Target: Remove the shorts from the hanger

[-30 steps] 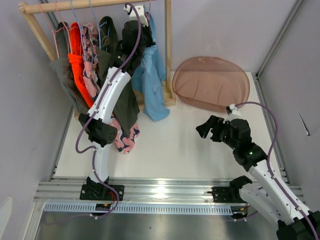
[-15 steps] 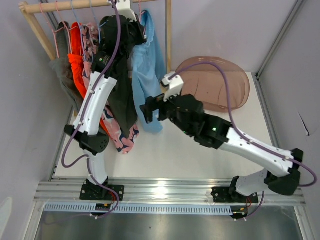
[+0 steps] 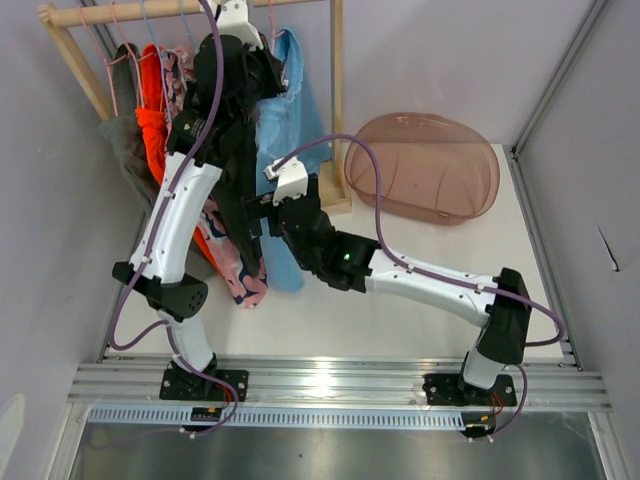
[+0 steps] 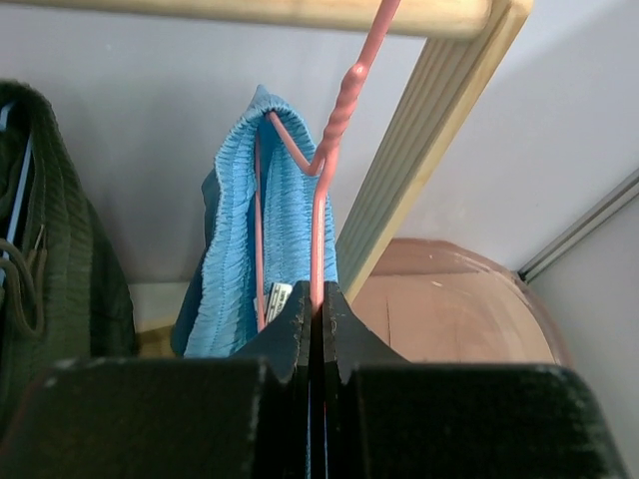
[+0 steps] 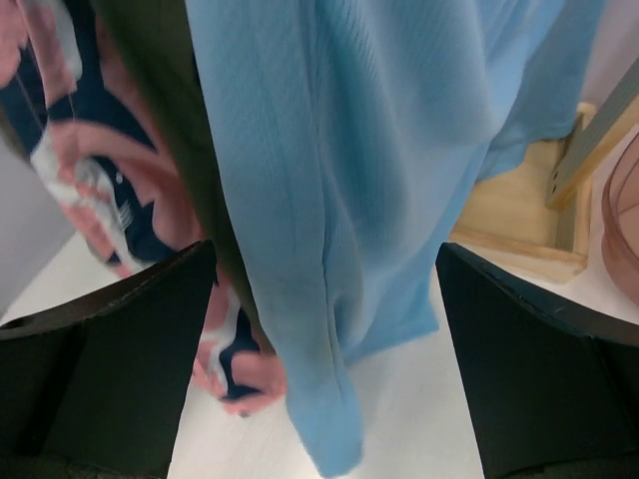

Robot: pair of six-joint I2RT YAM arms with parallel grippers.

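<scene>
The light blue shorts (image 3: 290, 125) hang on a pink hanger (image 4: 324, 180) at the right end of the wooden rail (image 3: 130, 11). My left gripper (image 3: 258, 72) is up by the rail, shut on the hanger's wire (image 4: 318, 299) just below its twisted neck. The waistband of the blue shorts (image 4: 240, 230) sits right behind the jaws. My right gripper (image 3: 262, 215) is low, open wide, with the hanging leg of the blue shorts (image 5: 329, 200) between its fingers (image 5: 120, 339), not touching them.
Dark olive shorts (image 5: 150, 60), pink floral shorts (image 3: 240, 275), orange shorts (image 3: 150, 125) and grey shorts (image 3: 122, 150) hang to the left. The rack's upright post (image 3: 337, 100) stands just right of the blue shorts. A brown translucent tub (image 3: 425, 165) lies at the back right.
My right arm swung from the table's right side across to the blue shorts' lower leg. My left arm shifted up and left with the hanger in its grip.
</scene>
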